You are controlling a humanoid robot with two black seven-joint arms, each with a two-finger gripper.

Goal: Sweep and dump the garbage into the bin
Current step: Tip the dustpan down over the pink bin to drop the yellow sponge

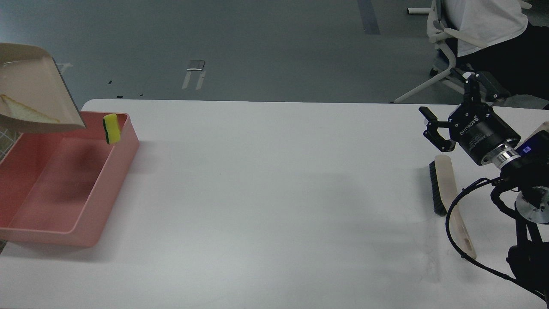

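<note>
The garbage, a yellow sponge piece point(112, 128) falling and a beige crust wedge point(26, 113) on the tilted dustpan point(38, 92), sits over the bin's point(103, 206) far side, beyond my right pincer point(448, 116), wide and empty; my left is unseen.

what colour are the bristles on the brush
Black, on the beige-handled brush; seen in the head view.

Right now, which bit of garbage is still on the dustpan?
The pale crust wedge lies on the tilted dustpan. The yellow sponge piece is already off it, by the pink bin's far rim.
</note>
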